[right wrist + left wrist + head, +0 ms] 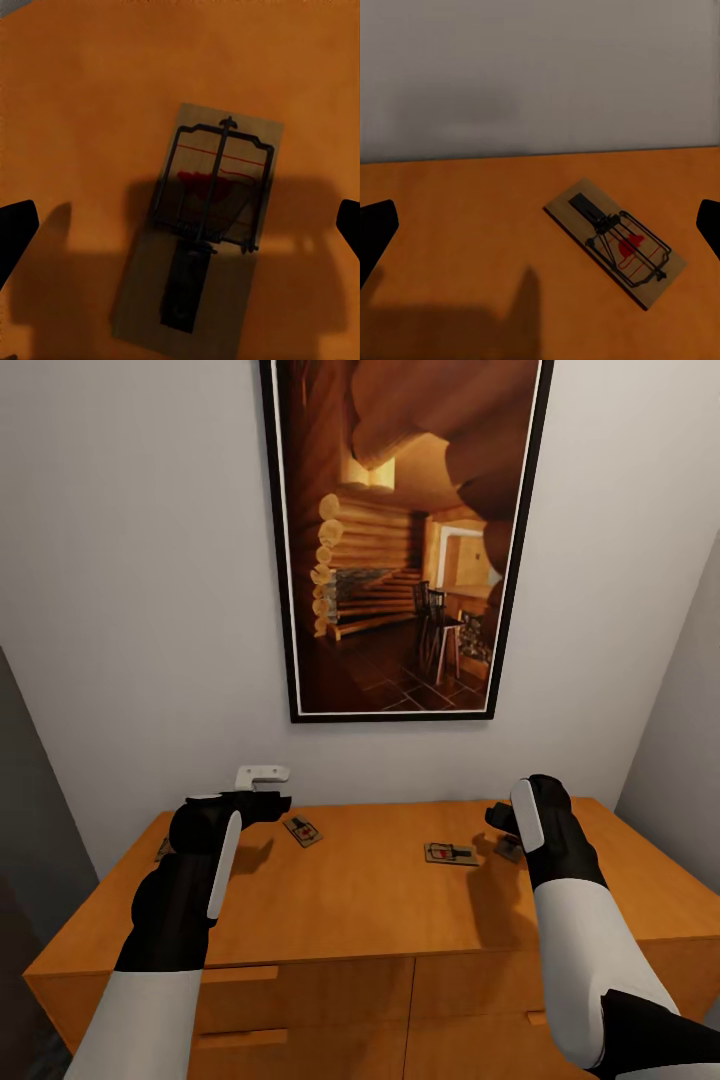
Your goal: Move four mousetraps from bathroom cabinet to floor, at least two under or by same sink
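Smooth wooden cabinet (360,900), wire-sprung wooden mousetraps (451,853)

Orange-brown cabinet (380,920); tan mousetraps (451,853), apparently red-marked, dark wire.

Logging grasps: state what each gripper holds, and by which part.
Nothing held. The left gripper and the right gripper are open above mousetraps on the cabinet.

On cabinet top (360,890): mousetrap (302,831) left-centre, second mousetrap (451,853) right-centre, third (509,849) just right of it. Behind, on wall: framed picture (405,530).
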`<state>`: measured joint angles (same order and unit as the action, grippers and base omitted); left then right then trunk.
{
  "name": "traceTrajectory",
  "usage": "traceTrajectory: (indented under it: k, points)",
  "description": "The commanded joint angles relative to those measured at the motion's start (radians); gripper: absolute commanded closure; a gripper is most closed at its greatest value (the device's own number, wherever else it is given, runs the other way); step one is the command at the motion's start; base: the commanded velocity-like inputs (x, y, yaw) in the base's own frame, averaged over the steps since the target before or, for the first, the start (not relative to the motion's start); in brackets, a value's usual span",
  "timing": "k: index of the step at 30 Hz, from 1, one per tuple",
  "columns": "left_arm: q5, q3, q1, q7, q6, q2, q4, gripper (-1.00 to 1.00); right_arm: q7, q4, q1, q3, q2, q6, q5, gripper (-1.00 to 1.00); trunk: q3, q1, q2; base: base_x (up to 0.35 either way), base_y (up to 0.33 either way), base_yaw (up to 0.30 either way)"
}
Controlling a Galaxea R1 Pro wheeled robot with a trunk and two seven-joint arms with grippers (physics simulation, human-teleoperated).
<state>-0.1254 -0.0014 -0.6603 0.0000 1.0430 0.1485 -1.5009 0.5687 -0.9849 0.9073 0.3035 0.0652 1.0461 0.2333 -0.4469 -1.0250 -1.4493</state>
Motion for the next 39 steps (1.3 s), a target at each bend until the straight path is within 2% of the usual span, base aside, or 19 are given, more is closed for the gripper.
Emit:
traceTrajectory:
  k: [1,39]
  points:
    - [-0.003,0.0,-0.001,0.0,0.004,0.0,-0.001,-1.0,0.009,-0.001,0.001,0.002,0.001,0.001,0.011,-1.0,-0.001,0.0,-0.001,0.0,0.0,0.0]
    - [-0.003,-0.001,-0.001,0.0,0.004,0.002,-0.001,-1.0,0.008,-0.001,0.001,0.001,-0.001,0.001,0.009,-1.0,-0.001,0.0,-0.001,0.0,0.0,0.0]
